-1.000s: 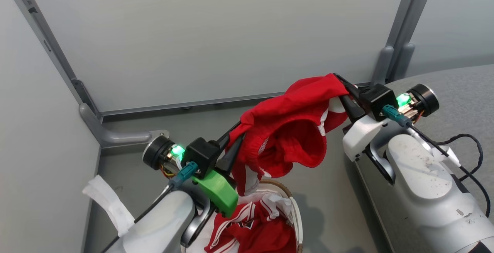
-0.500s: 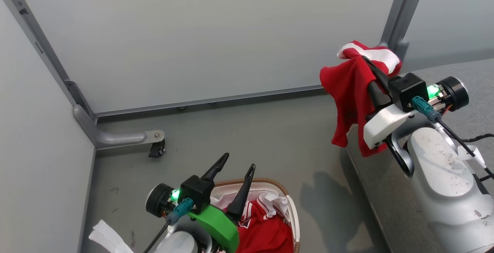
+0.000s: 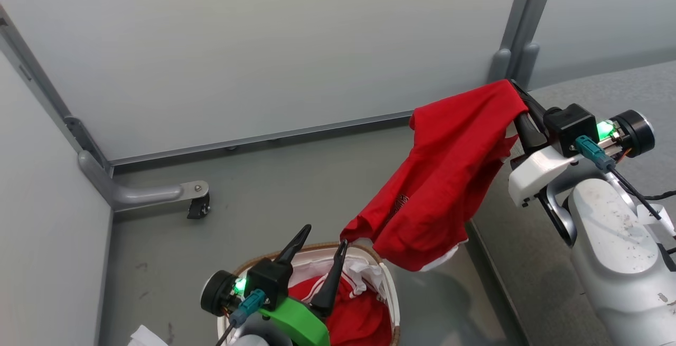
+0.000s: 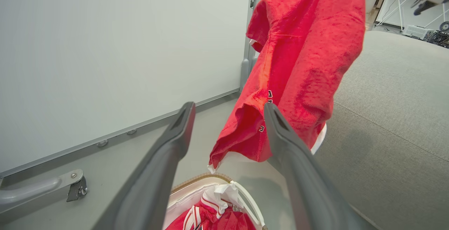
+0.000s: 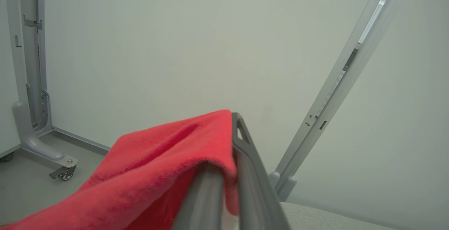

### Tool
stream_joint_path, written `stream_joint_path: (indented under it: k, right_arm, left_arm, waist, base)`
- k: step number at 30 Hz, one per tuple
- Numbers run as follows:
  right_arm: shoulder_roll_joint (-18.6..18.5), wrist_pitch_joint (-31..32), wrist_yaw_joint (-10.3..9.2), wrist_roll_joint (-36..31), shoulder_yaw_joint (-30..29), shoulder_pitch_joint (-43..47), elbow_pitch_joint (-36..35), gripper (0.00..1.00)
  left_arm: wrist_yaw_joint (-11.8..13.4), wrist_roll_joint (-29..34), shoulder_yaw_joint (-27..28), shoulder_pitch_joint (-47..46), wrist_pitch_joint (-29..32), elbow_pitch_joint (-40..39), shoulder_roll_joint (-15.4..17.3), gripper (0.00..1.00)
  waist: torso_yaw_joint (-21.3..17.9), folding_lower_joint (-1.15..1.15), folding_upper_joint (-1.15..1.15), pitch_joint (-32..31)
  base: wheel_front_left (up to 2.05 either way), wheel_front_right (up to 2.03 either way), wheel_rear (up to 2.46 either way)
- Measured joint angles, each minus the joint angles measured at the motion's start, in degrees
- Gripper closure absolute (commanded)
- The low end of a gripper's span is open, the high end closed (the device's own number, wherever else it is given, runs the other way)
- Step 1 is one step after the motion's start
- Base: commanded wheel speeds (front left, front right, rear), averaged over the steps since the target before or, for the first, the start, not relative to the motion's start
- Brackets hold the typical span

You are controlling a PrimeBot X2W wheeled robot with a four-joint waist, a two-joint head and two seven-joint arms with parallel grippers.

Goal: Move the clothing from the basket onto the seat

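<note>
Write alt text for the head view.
The right claw grips a red garment that hangs in the air beside the grey seat. The left claw is open above the basket, where more red clothing lies.

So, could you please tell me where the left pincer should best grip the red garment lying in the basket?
Probably the raised white-trimmed bunch at the top of the red garment, approached from above. The basket rim walls off the sides, the rest of the fabric lies slack below the rim, and the open left pincer hovers nearby.
</note>
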Motion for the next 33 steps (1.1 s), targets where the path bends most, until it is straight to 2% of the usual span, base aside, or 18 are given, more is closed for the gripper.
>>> stream_joint_path:
  k: [7, 19, 24, 33]
  right_arm:
    - [-0.9, 0.0, 0.0, -0.6, 1.0, -0.4, -0.1, 1.0]
    - [-3.4, 0.0, 0.0, -0.6, 0.5, -1.5, -2.7, 1.0]
    - [-3.3, 0.0, 0.0, -0.5, -0.6, -1.5, -3.4, 1.0]
    - [-2.6, 0.0, 0.01, -0.2, -3.1, -4.4, -2.6, 1.0]
  left_arm:
    - [-0.8, 1.4, 0.7, 1.0, 0.0, -1.1, -1.0, 0.0]
    - [-1.1, 2.7, -0.3, 0.9, 0.0, -2.8, -1.5, 0.0]
    - [-1.2, 3.1, -1.1, -0.3, 0.0, -3.1, -1.6, 0.0]
    - [-1.2, 4.1, -2.3, -2.6, 0.0, -3.3, -1.5, 0.0]
  waist:
    - [-4.0, 0.0, 0.0, 0.5]
    - [-14.7, 0.0, 0.0, 2.7]
    - [-18.6, 0.0, 0.0, 4.6]
    - [-21.3, 0.0, 0.0, 10.2]
  base:
    - [0.0, 0.0, 0.0]
    - [0.0, 0.0, 0.0]
    - [0.0, 0.0, 0.0]
    - [0.0, 0.0, 0.0]
